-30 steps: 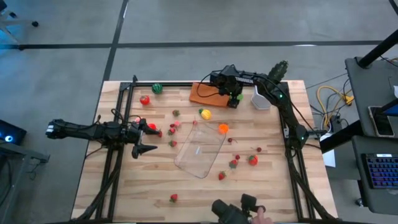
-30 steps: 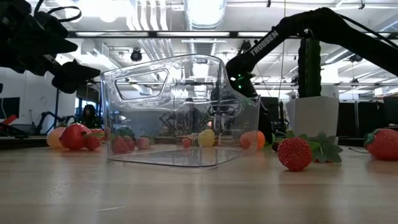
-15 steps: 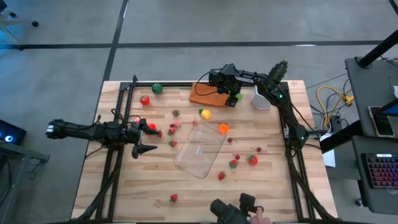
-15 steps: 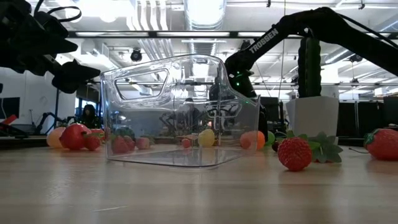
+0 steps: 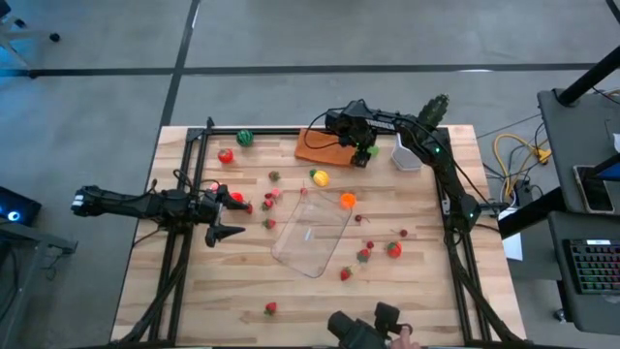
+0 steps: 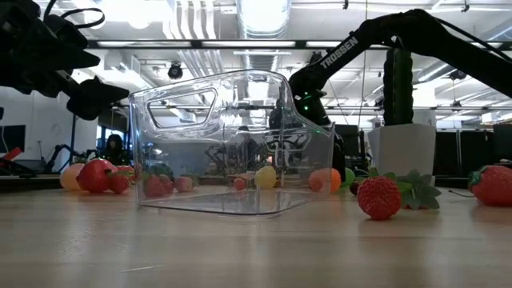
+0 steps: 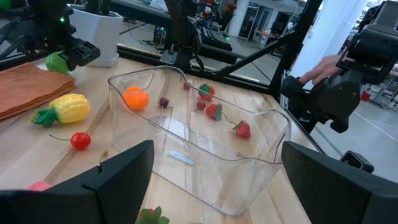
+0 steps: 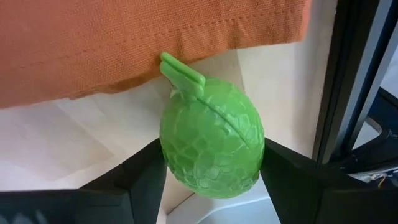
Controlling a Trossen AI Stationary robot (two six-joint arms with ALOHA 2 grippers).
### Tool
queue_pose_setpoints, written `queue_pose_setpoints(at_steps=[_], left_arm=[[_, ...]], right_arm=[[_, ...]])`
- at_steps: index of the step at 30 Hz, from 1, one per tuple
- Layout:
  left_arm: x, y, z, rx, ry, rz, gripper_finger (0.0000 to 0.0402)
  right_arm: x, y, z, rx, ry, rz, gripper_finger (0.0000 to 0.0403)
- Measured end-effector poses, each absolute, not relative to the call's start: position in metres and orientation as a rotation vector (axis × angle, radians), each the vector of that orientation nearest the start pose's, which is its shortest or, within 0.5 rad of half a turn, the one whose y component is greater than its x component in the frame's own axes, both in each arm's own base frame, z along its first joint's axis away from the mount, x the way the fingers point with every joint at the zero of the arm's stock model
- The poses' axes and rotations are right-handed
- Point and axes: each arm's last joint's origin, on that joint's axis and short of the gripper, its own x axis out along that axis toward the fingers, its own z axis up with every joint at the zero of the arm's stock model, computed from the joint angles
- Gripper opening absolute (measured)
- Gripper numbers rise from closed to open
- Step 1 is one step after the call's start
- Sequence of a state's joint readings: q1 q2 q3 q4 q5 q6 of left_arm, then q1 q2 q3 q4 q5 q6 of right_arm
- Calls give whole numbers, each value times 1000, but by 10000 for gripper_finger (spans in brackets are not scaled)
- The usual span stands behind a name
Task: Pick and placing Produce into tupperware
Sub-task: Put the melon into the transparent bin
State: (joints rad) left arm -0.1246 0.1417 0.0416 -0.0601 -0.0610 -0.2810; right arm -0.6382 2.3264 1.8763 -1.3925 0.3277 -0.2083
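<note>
Two arms share my table (image 5: pixel 194 291); the empty clear tupperware (image 5: pixel 312 233) lies at its centre. My left gripper (image 5: pixel 229 215) waits beside it, fingers apart. My right gripper (image 5: pixel 367 153) is clamped on a green fruit (image 8: pixel 211 144) at the orange cloth (image 5: pixel 323 144). Lift straight, clear the cloth, then release low inside the tupperware.

Clear tupperware (image 5: pixel 312 234) amid scattered produce (image 5: pixel 392 249)

The clear, deep rectangular plastic container (image 7: pixel 205 155) is seen to be glossy and smooth, set on a pale desk of matt wooden planks (image 5: pixel 242 291). A coarse woven weave is shown by the flat orange cloth (image 8: pixel 124 37), while a shiny, scaly plastic skin is borne by the green toy fruit (image 8: pixel 211 143) between the right end effector's (image 8: pixel 211 177) smooth matt black fingers (image 8: pixel 143 180).
</note>
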Motion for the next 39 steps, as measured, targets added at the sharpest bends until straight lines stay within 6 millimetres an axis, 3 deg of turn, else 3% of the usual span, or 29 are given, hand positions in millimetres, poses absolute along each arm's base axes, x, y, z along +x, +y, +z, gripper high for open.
queue_pose_setpoints(at_steps=[15, 21, 26, 30, 34, 39], left_arm=[[103, -11, 161, -265, 167, -41, 338], [103, -11, 161, -265, 167, -41, 338], [103, -11, 161, -265, 167, -41, 338], [103, -11, 161, -265, 167, -41, 338], [103, -11, 161, -265, 167, -40, 338], [103, -11, 161, -265, 168, -41, 338]], right_arm=[[338, -237, 157, 361, 1921, -368, 231], [343, -223, 181, 507, 1794, -310, 231], [341, -206, 222, 558, 1670, -322, 231], [342, -176, 263, 562, 1546, -297, 231], [347, -130, 301, 481, 1408, -190, 231], [358, -68, 327, 335, 1284, -35, 231]])
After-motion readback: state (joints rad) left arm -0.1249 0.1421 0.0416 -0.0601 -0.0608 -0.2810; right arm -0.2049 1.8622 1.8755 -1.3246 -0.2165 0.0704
